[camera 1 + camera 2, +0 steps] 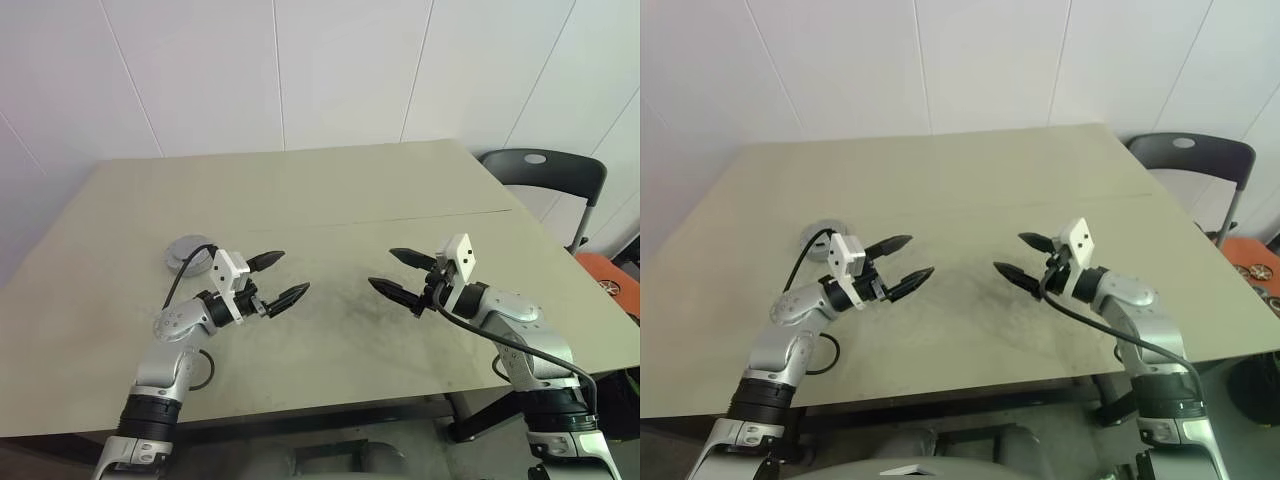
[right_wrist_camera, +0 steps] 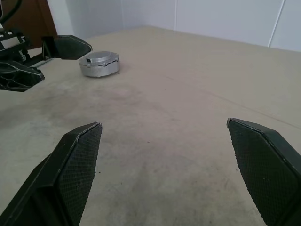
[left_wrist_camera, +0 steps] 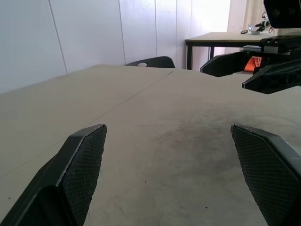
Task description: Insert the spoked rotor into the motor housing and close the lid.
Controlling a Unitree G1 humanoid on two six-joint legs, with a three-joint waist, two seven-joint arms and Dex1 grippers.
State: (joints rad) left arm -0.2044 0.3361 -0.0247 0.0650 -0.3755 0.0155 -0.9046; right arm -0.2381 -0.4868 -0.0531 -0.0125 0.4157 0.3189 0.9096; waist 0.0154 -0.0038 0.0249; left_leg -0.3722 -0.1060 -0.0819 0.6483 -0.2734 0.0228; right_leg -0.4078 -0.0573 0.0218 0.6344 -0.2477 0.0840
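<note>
Table (image 1: 330,190) first: a wide pale top carrying very little, with a dark chair (image 1: 545,175) standing off its far right corner. Toward the left edge, about midway back, sits a single round silver-grey metal piece with a raised centre (image 2: 99,64); from the right wrist view it reads as a closed puck, so it may be the motor housing with the lid already seated, though from this distance I cannot tell whether lid and housing are two parts or one, nor whether the spoked rotor is inside. Both arms hover over the near middle of the table, pointing inward at each other. The left gripper (image 1: 277,279) has its jaws spread wide and holds nothing; the right gripper (image 1: 402,274) is likewise wide and empty. My judgement is that this is either a rest pose before the work or the finish of it. If work remains, the next move calls for the left arm swinging outward and back toward the piece. The head views half-hide that piece behind the left wrist; the right wrist view shows it clearly.
</note>
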